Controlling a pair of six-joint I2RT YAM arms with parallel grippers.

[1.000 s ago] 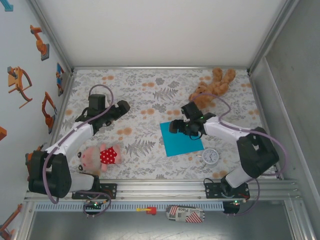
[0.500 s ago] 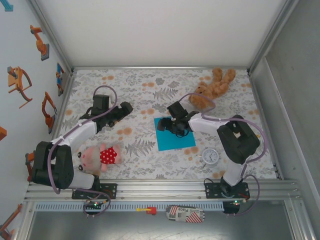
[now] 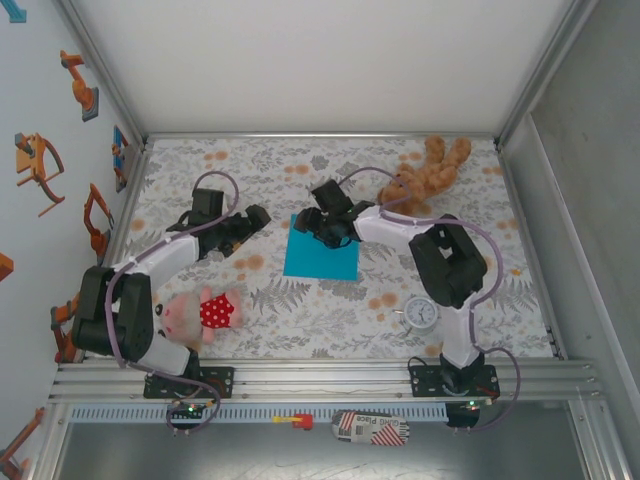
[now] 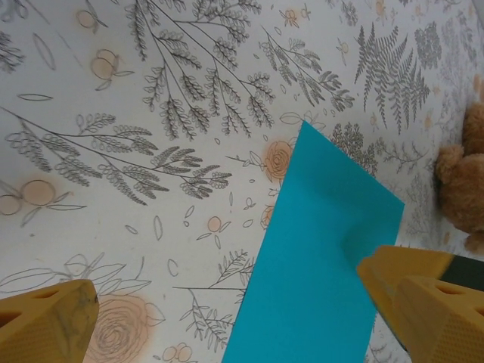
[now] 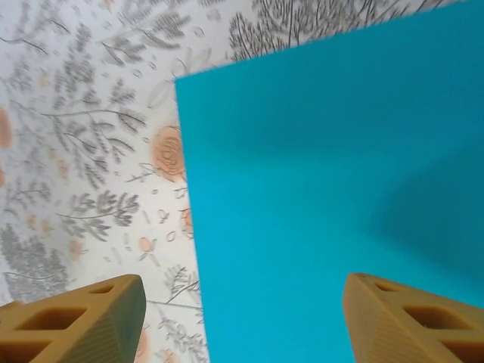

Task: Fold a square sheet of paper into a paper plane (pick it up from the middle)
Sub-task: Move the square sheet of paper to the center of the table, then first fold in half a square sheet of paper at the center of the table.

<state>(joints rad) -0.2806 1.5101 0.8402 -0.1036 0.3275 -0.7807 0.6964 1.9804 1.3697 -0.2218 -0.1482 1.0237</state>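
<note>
Turquoise, flat, uncreased: one square sheet of paper [image 3: 322, 258], mid-table. Two grippers, both spread apart: right gripper [image 5: 242, 293] over its far edge, left gripper [image 4: 227, 281] to its left. One teddy bear [image 3: 425, 172].

Turquoise paper sheet [image 4: 321, 249] on floral table [image 4: 136, 227]

table [image 3: 300, 322]: floral-patterned | on it: square sheet of paper [image 3: 320, 262]; teddy bear [image 3: 425, 172]; clock [image 3: 421, 313]; pink plush toy [image 3: 195, 312], perhaps a pig
</note>
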